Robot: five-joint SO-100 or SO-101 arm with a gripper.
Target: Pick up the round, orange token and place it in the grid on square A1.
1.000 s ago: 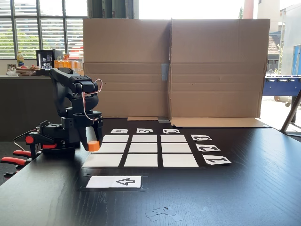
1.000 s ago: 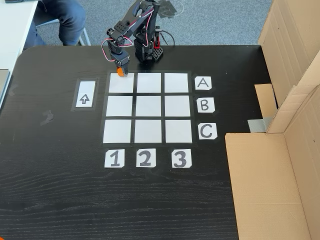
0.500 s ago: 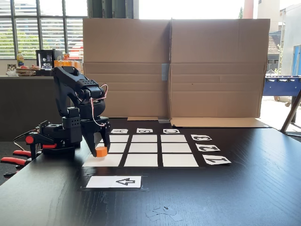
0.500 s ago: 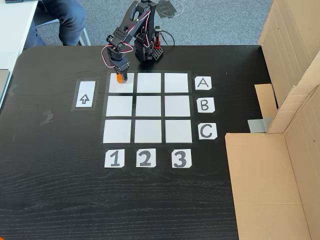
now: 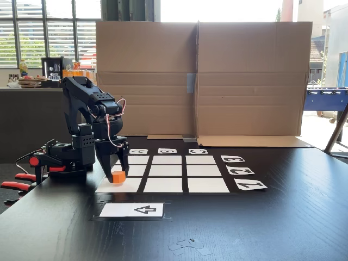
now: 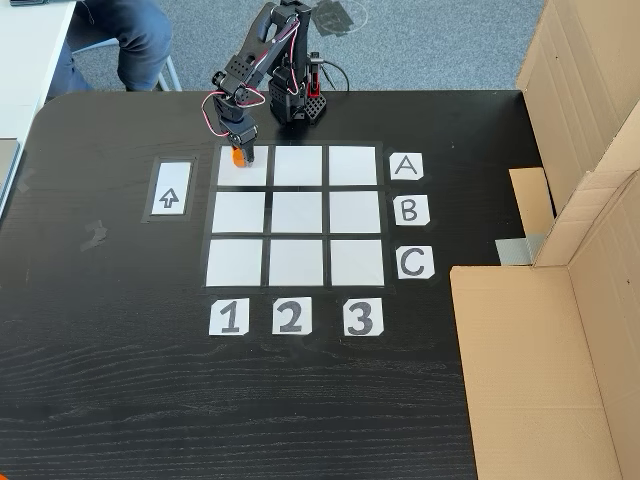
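The orange token (image 5: 118, 176) sits between the fingers of my black gripper (image 5: 115, 173), which points straight down and is shut on it. The token is at the rear part of square A1 (image 5: 125, 186), the front left cell of the grid (image 5: 163, 171) in this fixed view. I cannot tell whether the token touches the paper or hangs just above it. In the fixed view from above, the token (image 6: 238, 157) is at the top edge of square A1 (image 6: 245, 170), the top left cell of the grid (image 6: 296, 212), under the gripper (image 6: 238, 150).
A white card with a black arrow (image 5: 132, 210) (image 6: 169, 188) lies beside the grid. A tall cardboard wall (image 5: 201, 76) (image 6: 560, 300) closes off the far side. Red clamps (image 5: 22, 185) hold the arm's base. A person's leg (image 6: 120, 30) is beyond the table corner.
The gripper has moved slightly inward with the token, from low over the grid's edge to low over square A1.
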